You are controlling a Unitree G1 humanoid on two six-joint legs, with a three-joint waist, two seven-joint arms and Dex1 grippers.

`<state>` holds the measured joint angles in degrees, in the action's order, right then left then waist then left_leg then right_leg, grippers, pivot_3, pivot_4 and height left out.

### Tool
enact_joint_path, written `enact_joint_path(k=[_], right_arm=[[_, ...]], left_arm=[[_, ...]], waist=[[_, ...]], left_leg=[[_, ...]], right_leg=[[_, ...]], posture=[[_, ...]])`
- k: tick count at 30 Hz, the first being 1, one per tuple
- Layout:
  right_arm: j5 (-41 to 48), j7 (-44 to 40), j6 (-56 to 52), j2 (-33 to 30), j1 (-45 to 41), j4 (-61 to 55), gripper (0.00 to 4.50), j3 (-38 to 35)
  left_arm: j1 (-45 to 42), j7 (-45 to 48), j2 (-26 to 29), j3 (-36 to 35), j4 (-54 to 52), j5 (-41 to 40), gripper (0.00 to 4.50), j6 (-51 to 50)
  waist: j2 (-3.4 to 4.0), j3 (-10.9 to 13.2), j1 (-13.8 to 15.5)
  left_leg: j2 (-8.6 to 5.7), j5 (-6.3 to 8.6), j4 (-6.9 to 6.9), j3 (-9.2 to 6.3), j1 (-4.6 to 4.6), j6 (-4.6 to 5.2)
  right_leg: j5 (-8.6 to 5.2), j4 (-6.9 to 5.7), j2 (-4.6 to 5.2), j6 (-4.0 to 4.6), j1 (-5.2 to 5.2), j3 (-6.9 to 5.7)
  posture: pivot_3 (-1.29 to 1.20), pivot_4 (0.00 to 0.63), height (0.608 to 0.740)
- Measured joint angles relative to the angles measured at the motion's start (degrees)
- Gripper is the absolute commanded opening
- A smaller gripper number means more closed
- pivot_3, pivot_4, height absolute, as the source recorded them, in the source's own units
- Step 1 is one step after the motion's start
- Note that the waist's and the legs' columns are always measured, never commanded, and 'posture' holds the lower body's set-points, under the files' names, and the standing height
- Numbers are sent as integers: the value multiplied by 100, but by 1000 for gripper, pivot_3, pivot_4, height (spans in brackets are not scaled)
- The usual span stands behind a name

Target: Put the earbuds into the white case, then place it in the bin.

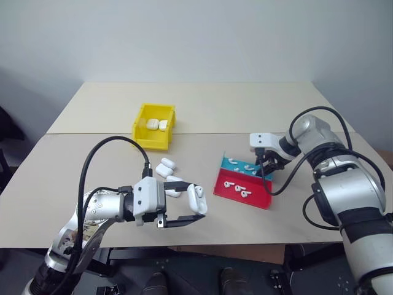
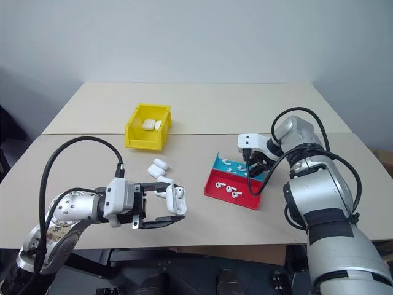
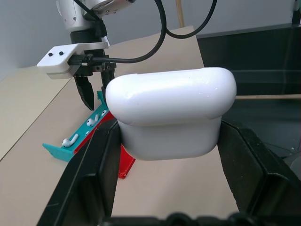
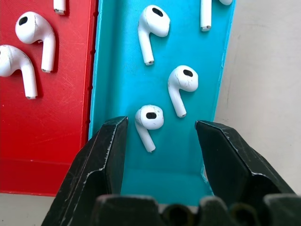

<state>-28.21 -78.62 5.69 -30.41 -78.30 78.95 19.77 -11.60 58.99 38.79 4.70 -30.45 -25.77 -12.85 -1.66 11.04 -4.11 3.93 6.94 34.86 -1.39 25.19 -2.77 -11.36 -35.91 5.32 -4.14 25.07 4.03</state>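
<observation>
Above the teal half of the tray (image 1: 253,167), the right gripper (image 4: 160,134) hangs with fingers apart around one of the earbuds (image 4: 148,120), ready to pinch. The left gripper (image 1: 184,209) clamps the white case (image 1: 198,198) with its lid raised for loading, well short of the bin (image 1: 140,128).

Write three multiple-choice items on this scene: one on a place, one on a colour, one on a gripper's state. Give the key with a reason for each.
1. Where is the right gripper?
A. Over the tray's teal half
B. Inside the yellow bin
C. Above the loose cases

2. What colour is the bin?
A. Red
B. Yellow
C. Teal

3. What state is the left gripper in?
A. Open and empty
B. Shut on an earbud
C. Shut on a white case

Key:
1 A, the right wrist view shows its open fingers either side of an earbud lying on the teal half.
2 B, it is bright yellow, with cases inside.
3 C, its fingers grip the white case.
</observation>
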Motion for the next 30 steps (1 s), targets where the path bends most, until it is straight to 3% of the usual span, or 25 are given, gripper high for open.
enact_joint_path(k=[3,30], right_arm=[[12,-14,-9,3,0,0,2261,-5],[25,18,-219,46,77,29,2261,-24]], left_arm=[[16,0,15,0,0,2,2815,0],[68,-3,182,-50,-4,-6,2815,4]], waist=[[0,0,1],[0,0,-1]], left_leg=[[0,0,0,0,0,0],[0,0,0,-1,0,0]], right_leg=[[0,0,0,0,0,0],[0,-1,0,0,0,0]], posture=[[0,150,740],[0,150,740]])
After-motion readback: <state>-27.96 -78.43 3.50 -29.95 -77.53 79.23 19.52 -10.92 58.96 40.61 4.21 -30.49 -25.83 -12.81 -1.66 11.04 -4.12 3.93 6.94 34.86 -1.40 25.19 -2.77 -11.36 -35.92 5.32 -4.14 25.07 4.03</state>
